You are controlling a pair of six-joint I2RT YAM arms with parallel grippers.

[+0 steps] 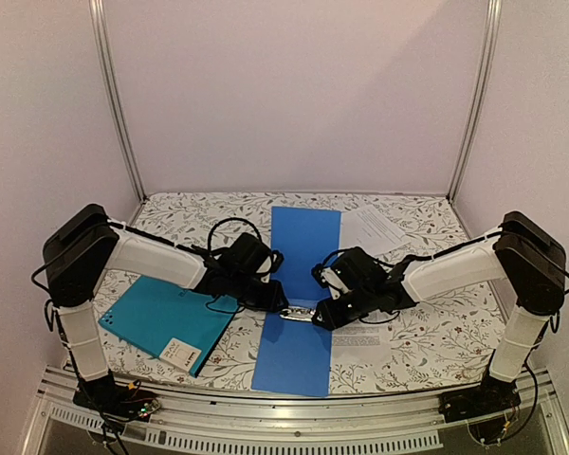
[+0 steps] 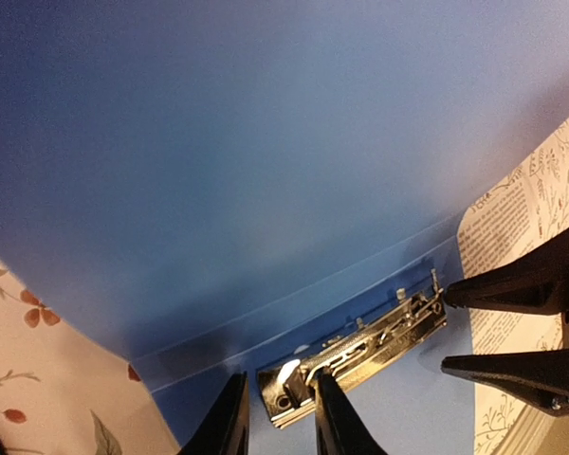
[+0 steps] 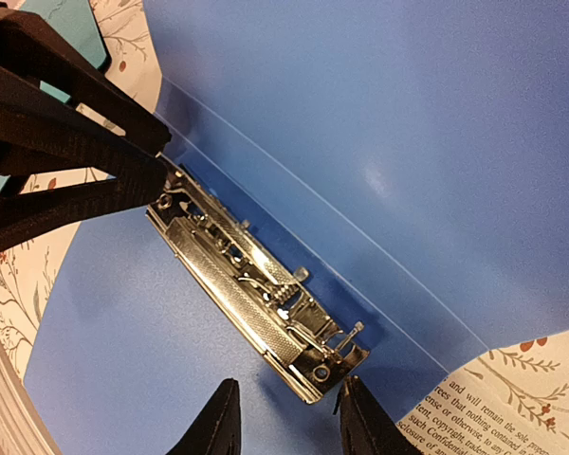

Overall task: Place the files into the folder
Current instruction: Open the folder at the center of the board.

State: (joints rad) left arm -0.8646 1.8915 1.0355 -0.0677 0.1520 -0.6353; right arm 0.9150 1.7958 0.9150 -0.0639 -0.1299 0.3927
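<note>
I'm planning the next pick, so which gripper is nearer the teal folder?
Left. The left gripper is at the metal clip's left end, nearer the teal folder; the right gripper is at the clip's right end, farther off.

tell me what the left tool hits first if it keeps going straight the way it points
Most likely the clip: the left tool straddles its near end, with the lever between the tips. Depth is unclear.

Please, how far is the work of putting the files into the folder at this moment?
Done: a blue folder lies open, its metal clip exposed. In hand: the left pincer and the right pincer each straddle one end of that clip; a firm grip is not clear. Left: the sheets lie loose at its right side, not filed, and the teal folder is closed.
</note>
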